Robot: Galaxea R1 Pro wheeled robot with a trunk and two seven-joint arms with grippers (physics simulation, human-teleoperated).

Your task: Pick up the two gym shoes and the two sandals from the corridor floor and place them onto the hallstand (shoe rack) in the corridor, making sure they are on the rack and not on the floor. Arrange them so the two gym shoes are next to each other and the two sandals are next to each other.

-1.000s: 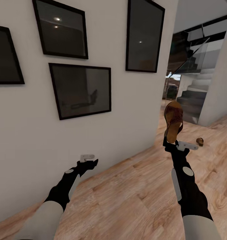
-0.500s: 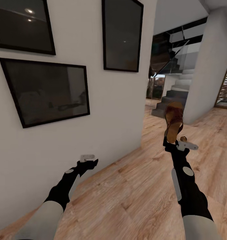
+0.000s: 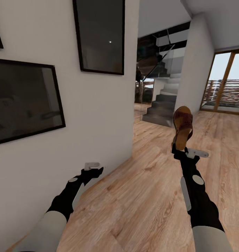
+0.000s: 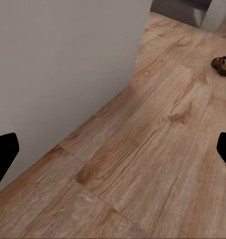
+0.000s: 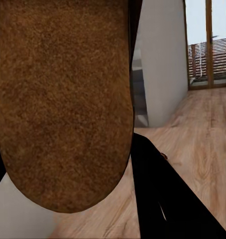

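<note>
right jaws [image 3: 179, 149] clamped an upright brown open-toe sandal [image 3: 182, 127]; left jaws [image 3: 93, 170] spread wide, empty, above wood-grain floor [image 3: 144, 196].

**Home corridor, simulated**

Wood-plank corridor floor [image 3: 144, 196] ran beside a white wall [image 3: 98, 115] hung with dark framed pictures [image 3: 100, 35]. A glass-railed staircase [image 3: 161, 101] and wood-framed glazed doors [image 3: 224, 85] stood beyond: a house interior.

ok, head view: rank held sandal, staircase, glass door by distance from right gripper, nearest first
1. sandal: clamped in the right gripper, standing upright above it.
2. staircase: beyond it, slightly left, past the wall corner.
3. glass door: far right. Close to the staircase's depth, so 2 versus 3 is uncertain.
</note>
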